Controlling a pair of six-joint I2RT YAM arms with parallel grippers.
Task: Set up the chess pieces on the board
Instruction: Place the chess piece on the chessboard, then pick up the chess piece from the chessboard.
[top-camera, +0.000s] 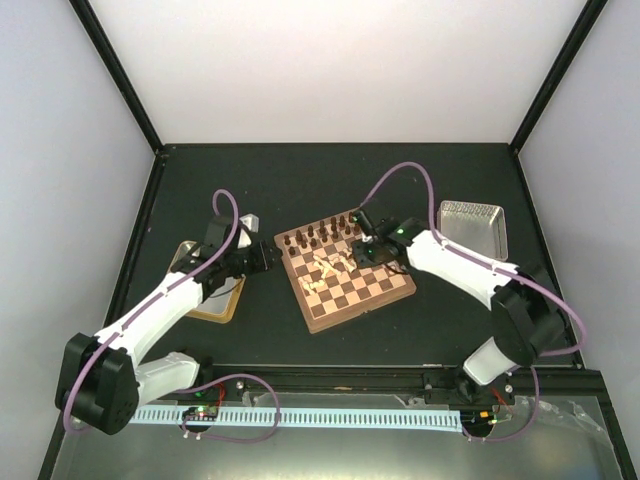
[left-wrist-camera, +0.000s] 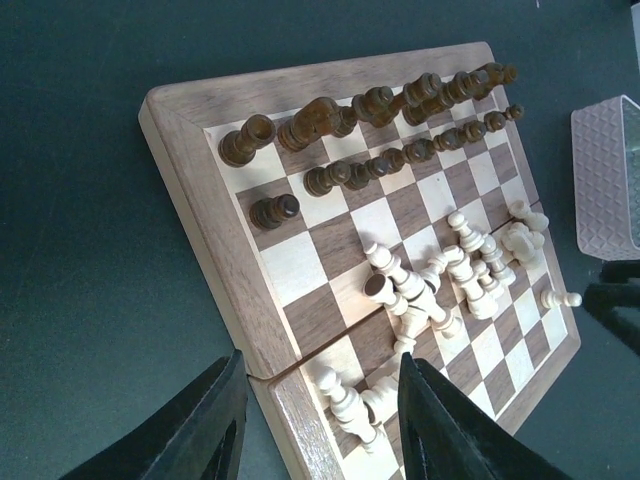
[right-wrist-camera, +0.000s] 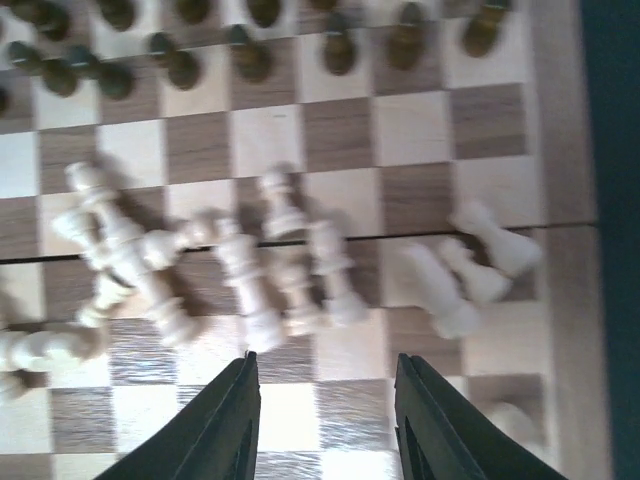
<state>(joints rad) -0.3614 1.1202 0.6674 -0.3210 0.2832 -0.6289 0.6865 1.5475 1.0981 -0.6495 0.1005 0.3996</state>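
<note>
The chess pieces (top-camera: 325, 265) are small cream chessmen with turned, knobbed bodies, and nearly all lie toppled in a loose heap across the middle of the board (top-camera: 375, 290), overlapping one another. In the left wrist view the heap (left-wrist-camera: 440, 290) runs along the board's fold seam, with one piece lying by itself near the edge at about 4 o'clock of the heap. In the right wrist view three pieces lie apart at 3 o'clock of the main tangle (right-wrist-camera: 250, 270). The board is a square wooden one with dark and light squares and a brown border, set at the table's centre and turned slightly askew. The dark brown chessmen (top-camera: 320, 235) stand upright in two rows along its 12 o'clock side. A rectangular metal tray (top-camera: 472, 228) with a textured floor sits at 2 o'clock of the board. A tan-rimmed tray (top-camera: 226, 302) lies at 9 o'clock, partly under the left arm, so its contents cannot be told. The left gripper (top-camera: 268, 257) hangs just off the board's 9 o'clock edge, jaws partly apart and holding nothing. The right gripper (top-camera: 358, 250) hovers above the heap, jaws likewise parted, nothing between them.
</note>
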